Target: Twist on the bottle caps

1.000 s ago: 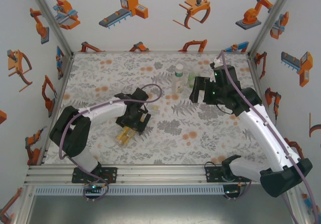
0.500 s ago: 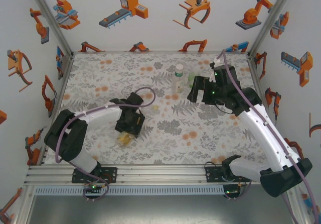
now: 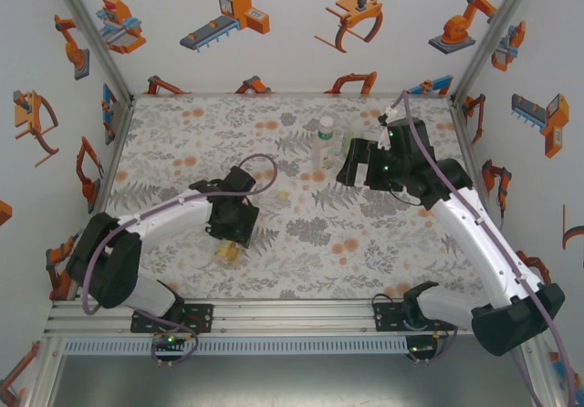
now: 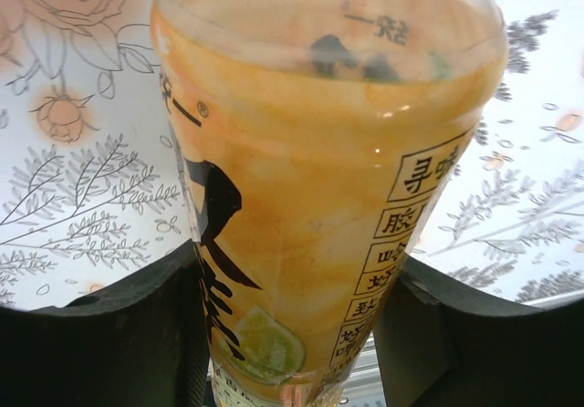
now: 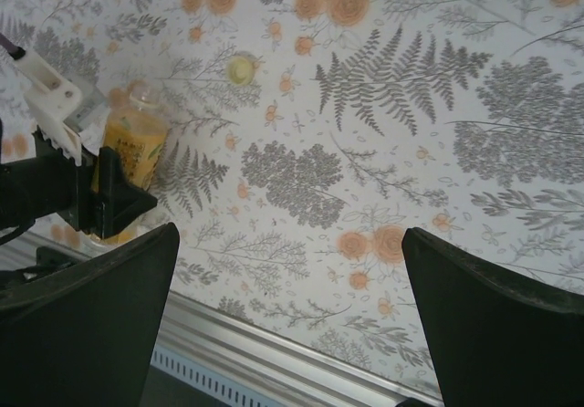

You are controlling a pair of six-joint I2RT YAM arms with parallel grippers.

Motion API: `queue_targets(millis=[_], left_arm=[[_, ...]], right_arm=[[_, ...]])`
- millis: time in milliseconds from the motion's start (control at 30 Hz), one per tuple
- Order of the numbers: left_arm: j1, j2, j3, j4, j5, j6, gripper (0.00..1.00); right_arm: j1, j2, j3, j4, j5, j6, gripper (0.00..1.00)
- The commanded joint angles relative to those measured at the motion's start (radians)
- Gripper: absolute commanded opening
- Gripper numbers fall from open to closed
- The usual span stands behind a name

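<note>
Orange bottle [image 4: 310, 197], long axis near-to-far, gripped crosswise by left end effector [image 4: 292, 275].

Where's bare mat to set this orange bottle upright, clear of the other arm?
Free: back-left mat, and front centre between the orange bottle and right arm. Crowded: centre-back, around the clear bottle, right gripper and loose cap.

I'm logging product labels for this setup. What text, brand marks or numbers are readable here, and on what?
"一®": black, on the orange-yellow plastic bottle, left of label; preceding character cut off.
"寻味", apparently: top box of a boxed column on its right; lower boxes partly readable, including "胶" and "好".
Print on the clear plastic bottle with white label: too small to read.
</note>
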Motion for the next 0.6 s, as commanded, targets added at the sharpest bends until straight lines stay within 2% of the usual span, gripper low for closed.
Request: queue_targets(millis=[0,100,267,433,567], left_arm=[[0.003,-0.106,0.033,-0.042,-0.011,-0.031,0.44],[0.005,-0.187,0.043,-0.047,-0.015,-0.038,0.43],[0.009,-0.335,0.044,-0.043,0.007,-0.051,0.4],[0.019,-0.495,0.051,-0.075,0.019,-0.064,0.36],[0.024,-0.608,0.044,-0.111,0.017,-0.093,0.28]], right_arm=[[-0.007,0.049,-0.032,0.058,-0.139,0.036,0.99],[-0.002,0.1,-0.07,0.115,-0.191,0.086,0.95],[0.063,0.204,-0.139,0.268,-0.185,0.169,0.88],[0.184,0.373,-0.042,0.231,-0.036,0.169,0.79],[0.273,0.508,0.081,0.175,0.103,0.126,0.75]])
